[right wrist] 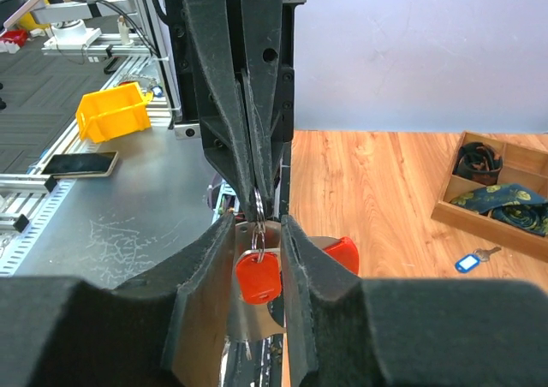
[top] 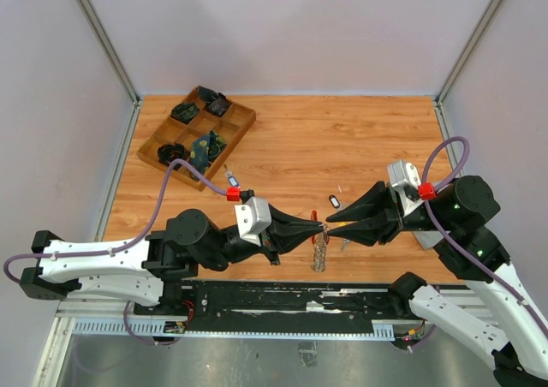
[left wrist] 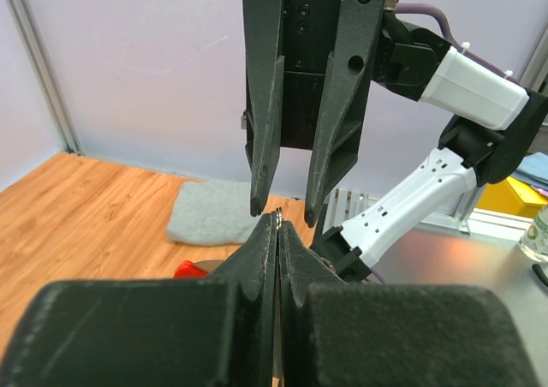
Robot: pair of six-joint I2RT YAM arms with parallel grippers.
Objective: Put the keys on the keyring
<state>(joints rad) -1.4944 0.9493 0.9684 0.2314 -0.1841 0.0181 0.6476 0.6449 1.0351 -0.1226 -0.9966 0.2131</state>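
My left gripper (top: 318,227) is shut on the thin silver ring of the keyring (top: 319,252), held above the table near its front edge; the glittery strap hangs below. In the left wrist view the ring (left wrist: 278,218) pokes out between the closed fingertips. A red-headed key (right wrist: 259,276) hangs from the ring. My right gripper (top: 330,227) is open, tip to tip with the left; its fingers (right wrist: 300,267) straddle the red key head. The keyring's curved red part (right wrist: 344,254) shows behind. I cannot make out a yellow key.
A wooden compartment tray (top: 242,126) with dark items stands at the back left. A blue-headed key (top: 229,179) lies near it, and also shows in the right wrist view (right wrist: 469,261). A small dark tag (top: 334,202) lies behind the grippers. A grey cloth (left wrist: 214,211) lies at the right.
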